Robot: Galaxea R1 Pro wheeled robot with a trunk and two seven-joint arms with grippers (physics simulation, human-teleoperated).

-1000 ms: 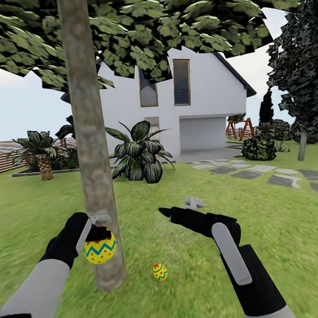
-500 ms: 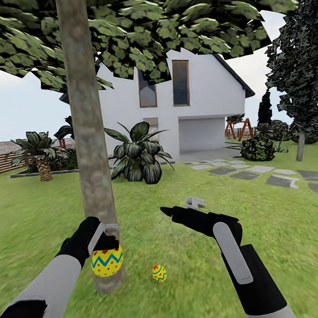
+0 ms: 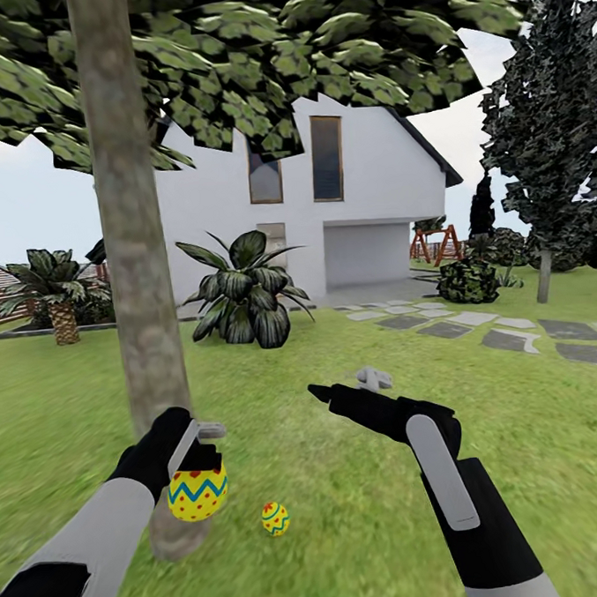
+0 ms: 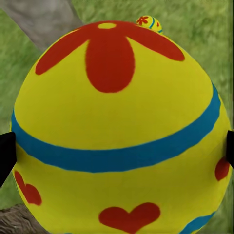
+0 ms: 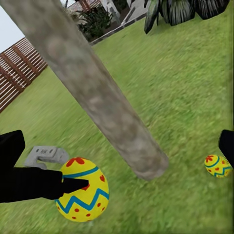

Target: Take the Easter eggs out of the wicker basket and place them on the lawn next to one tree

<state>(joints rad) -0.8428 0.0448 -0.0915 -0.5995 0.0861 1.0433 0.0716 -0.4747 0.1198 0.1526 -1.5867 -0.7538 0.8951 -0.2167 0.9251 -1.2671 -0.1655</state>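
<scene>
My left gripper [image 3: 199, 456] is shut on a yellow Easter egg [image 3: 197, 495] with a blue zigzag band, held just above the lawn [image 3: 348, 525] in front of the base of the tree [image 3: 136, 300]. In the left wrist view this egg [image 4: 117, 126] sits between the two black fingertips. A second Easter egg [image 3: 275, 518] lies on the grass right of the trunk, also seen as the small egg [image 5: 218, 165] in the right wrist view. My right gripper [image 3: 346, 386] hovers open and empty further right, above the grass. The wicker basket is out of view.
A low broad-leaved dark plant [image 3: 241, 293] stands behind the tree, with the white house [image 3: 328, 208] beyond it. Grey stepping stones [image 3: 504, 334] run to the right. A brown slat fence [image 5: 19, 73] and a small palm [image 3: 56, 300] are at the left.
The whole view has shifted, so the camera moved. My left gripper has come down a little with the egg still in it. The right gripper keeps its pose.
</scene>
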